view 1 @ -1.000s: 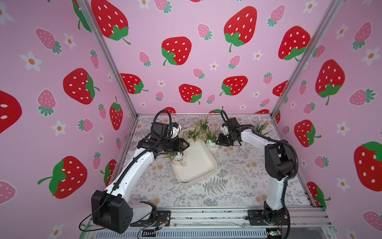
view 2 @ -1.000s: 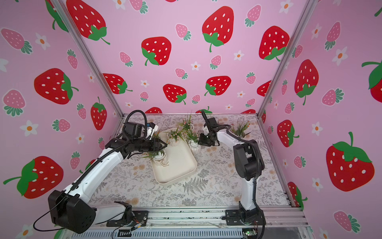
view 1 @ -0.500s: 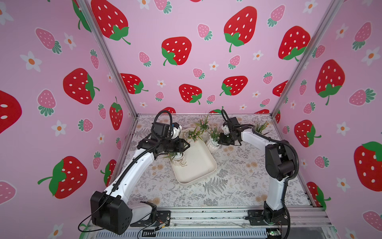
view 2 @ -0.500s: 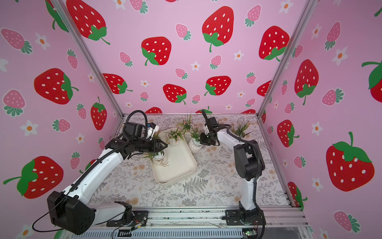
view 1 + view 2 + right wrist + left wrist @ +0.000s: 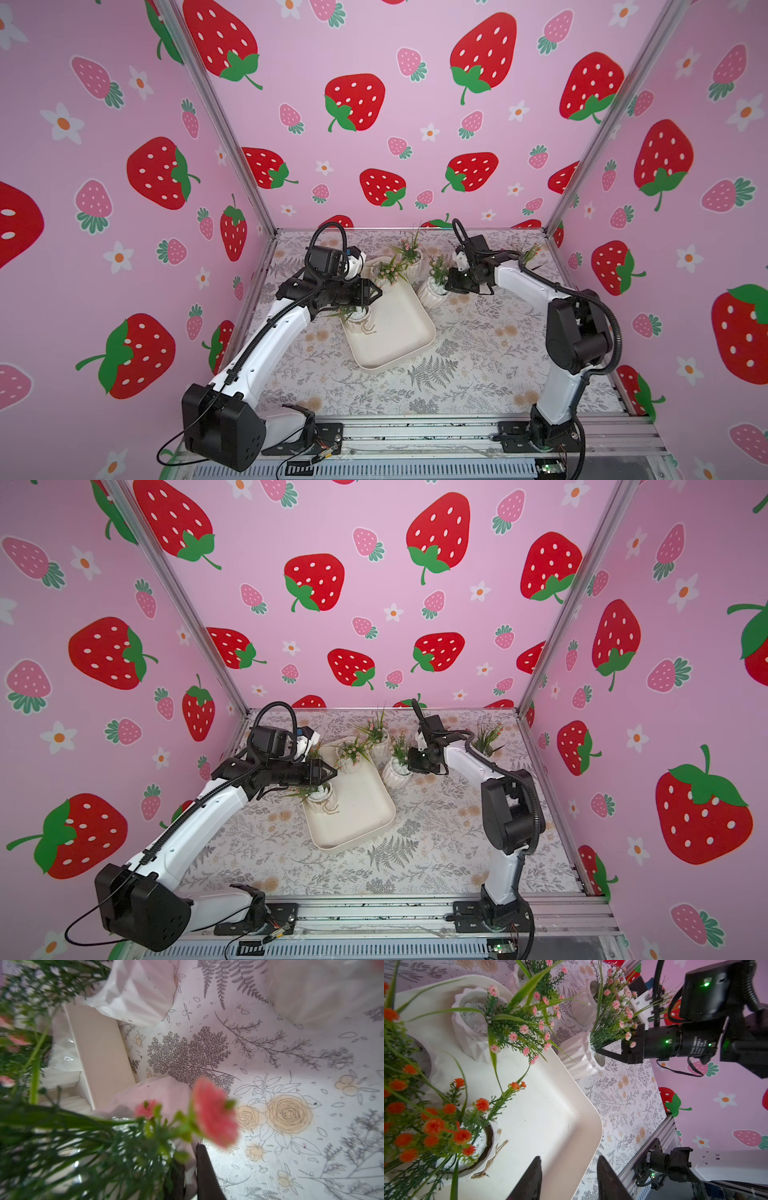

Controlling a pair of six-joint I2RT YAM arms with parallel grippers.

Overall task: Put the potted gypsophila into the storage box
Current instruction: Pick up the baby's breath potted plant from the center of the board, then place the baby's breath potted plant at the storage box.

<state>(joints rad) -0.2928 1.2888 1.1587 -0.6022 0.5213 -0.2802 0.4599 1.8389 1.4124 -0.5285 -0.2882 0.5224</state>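
The cream storage box [image 5: 399, 328] [image 5: 361, 808] [image 5: 550, 1115] lies mid-table. Just off its right edge stands a potted gypsophila [image 5: 432, 291] [image 5: 397, 773] [image 5: 579, 1057] with pink flowers in a white ribbed pot. My right gripper [image 5: 446, 286] [image 5: 409, 762] [image 5: 600, 1052] [image 5: 190, 1161] is shut on that pot's rim, with one finger inside the pot and one outside. I cannot tell whether the pot is off the table. My left gripper [image 5: 376, 291] [image 5: 332, 773] [image 5: 569, 1160] hangs open over the box with nothing between its fingers.
An orange-flowered pot [image 5: 358, 318] [image 5: 467, 1147] stands in the box under the left gripper, and a pink-flowered one [image 5: 388, 274] [image 5: 471, 1022] at its far end. Another pot [image 5: 411, 257] stands behind the box, and one more [image 5: 528, 253] behind the right arm. Pink walls close three sides.
My right gripper has closed on the rim of the pink-flowered pot. The pot has tilted and shifted a little to the right. The left arm stays where it was, still open.
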